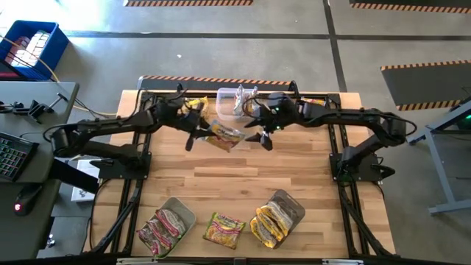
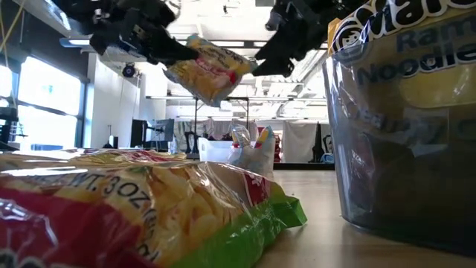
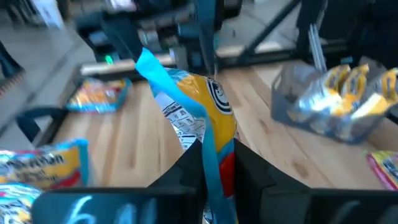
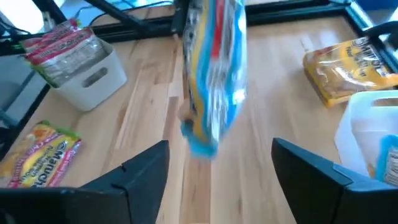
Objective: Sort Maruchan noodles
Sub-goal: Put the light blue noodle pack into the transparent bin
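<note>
Two dark grippers meet above the wooden table (image 1: 243, 177): the left gripper (image 1: 207, 132) pinches a yellow crinkly plastic noodle packet (image 1: 224, 135) in mid-air, the right gripper (image 1: 254, 131) spread wide just beside it.

Wooden table (image 1: 243, 184); two grey tubs near edge (image 1: 178, 208) (image 1: 288, 202); clear tub far centre (image 1: 228, 99); blue crate far left on floor (image 1: 33, 48).

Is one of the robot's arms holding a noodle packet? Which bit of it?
Yes. The left gripper pinches the yellow noodle packet by its edge, in the air. The right gripper is open, holding nothing.
</note>
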